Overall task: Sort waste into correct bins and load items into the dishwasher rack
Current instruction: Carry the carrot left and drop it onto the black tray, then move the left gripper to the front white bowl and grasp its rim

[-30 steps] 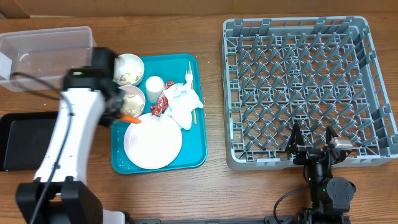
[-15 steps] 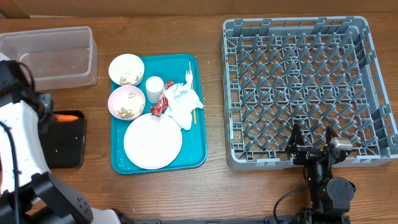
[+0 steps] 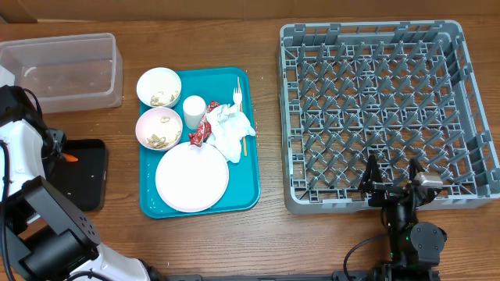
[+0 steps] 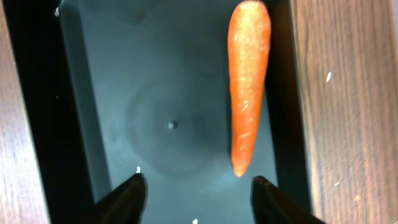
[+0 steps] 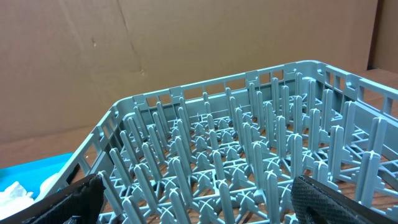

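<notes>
Carrot: an orange carrot [image 4: 249, 87] lay lengthwise along one side of the shallow black tray [image 4: 155, 74], its pointed tip towards the wrist camera.
Left gripper: the left gripper [image 4: 198, 194] hung above the tray with its two fingers apart and nothing between them; the carrot's tip was clear of both.
Right gripper: the right gripper [image 5: 199, 202] sat at the near wall of the grey dishwasher rack [image 5: 249, 124], its fingers spread wide and empty.
Teal tray: the teal serving tray [image 3: 242, 195] held the pale-pink plate [image 3: 191, 177], two small bowls [image 3: 158, 86] [image 3: 158, 128] with beige scraps, the white cup [image 3: 194, 109], the crumpled napkin [image 3: 230, 129], the red-and-white wrapper [image 3: 201, 129], the white fork [image 3: 237, 95] and the wooden stick [image 3: 240, 82].
Clear tub: the clear plastic tub [image 3: 66, 70] stood at the table's far left, behind the black tray.
Rack: no dishes stood among its pegs.
</notes>
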Controlling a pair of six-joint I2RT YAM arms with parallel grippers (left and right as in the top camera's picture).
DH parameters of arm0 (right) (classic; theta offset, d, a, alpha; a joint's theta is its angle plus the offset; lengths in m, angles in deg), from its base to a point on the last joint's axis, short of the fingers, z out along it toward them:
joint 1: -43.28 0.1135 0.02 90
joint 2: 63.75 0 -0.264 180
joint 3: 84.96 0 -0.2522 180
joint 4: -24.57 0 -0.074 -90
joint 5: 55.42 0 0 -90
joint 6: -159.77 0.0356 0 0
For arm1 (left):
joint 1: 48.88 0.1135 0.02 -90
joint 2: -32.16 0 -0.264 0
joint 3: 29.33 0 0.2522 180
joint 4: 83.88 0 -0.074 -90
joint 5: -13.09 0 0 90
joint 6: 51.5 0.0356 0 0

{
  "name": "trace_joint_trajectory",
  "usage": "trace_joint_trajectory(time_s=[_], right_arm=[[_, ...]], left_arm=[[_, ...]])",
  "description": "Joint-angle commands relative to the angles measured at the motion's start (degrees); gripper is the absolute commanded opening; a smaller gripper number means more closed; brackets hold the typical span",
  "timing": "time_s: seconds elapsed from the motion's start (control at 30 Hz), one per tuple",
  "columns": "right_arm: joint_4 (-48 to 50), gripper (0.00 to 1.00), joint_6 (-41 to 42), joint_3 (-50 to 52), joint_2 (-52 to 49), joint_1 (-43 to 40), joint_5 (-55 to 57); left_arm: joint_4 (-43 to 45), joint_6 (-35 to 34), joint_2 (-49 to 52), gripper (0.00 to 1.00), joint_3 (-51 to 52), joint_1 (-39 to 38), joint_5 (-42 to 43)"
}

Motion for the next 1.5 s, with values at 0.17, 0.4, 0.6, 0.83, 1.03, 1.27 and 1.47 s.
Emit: trace_joint_trajectory(time_s=[0.17,0.4,0.6,0.83,1.03,1.27,1.47], right_arm=[[0.4,1.0,-0.2,0.6,0.6,-0.3,0.5],[0.4,1.0,-0.2,0.6,0.6,-0.3,0.5],[0.4,1.0,-0.2,0.6,0.6,-0.2,0.5],[0.4,1.0,-0.2,0.6,0.6,-0.3,0.5],[0.4,1.0,-0.2,0.6,0.6,-0.3,0.5],[0.4,1.0,-0.2,0.6,0.6,-0.2,0.5],[0.4,1.0,-0.2,0.6,0.6,-0.3,0.5]], left_arm=[[-6.6,0.8,-4.5,0.77,-6.0,-0.8,16.5],[-11.4,2.7,-10.1,1.0,-7.8,-5.5,31.0],[-17.9,9.2,-9.3,1.0,-7.5,-17.4,28.5],[-18.6,6.7,-6.7,1.0,-7.5,-27.7,23.0],[-18.4,-5.6,-3.7,1.0,-7.5,-30.1,13.0],[-14.5,-7.4,1.9,1.0,-7.5,-29.4,13.3],[-12.4,-7.3,6.5,1.0,-7.5,-28.2,12.9]])
